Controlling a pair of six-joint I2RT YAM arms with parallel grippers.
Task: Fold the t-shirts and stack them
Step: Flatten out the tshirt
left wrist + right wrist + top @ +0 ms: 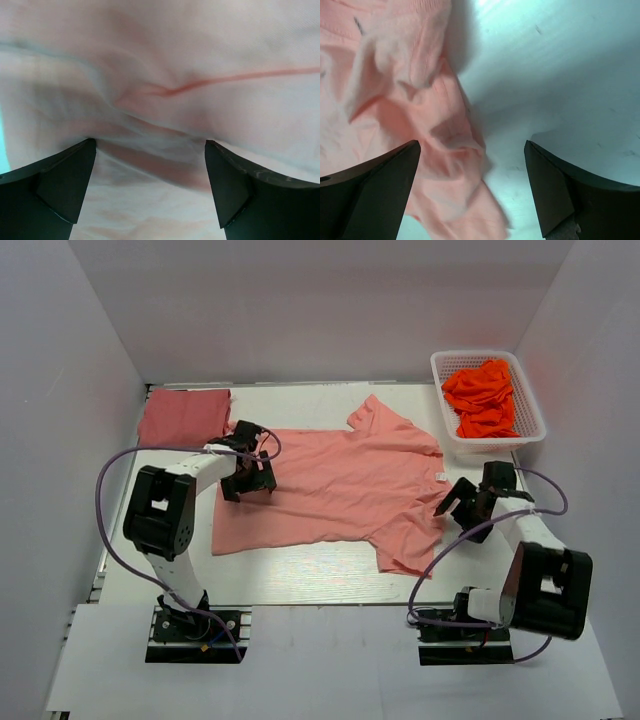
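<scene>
The pink t-shirt (340,485) lies spread flat in the middle of the bench (300,580), its long axis running left to right, hem toward the left edge and collar toward the right. The left fingers (250,478) hang released just over the cloth near the hem. The right fingers (462,502), also released and holding nothing, sit at the collar end (half over bare bench). I judge each arm is nearest its own end.
</scene>
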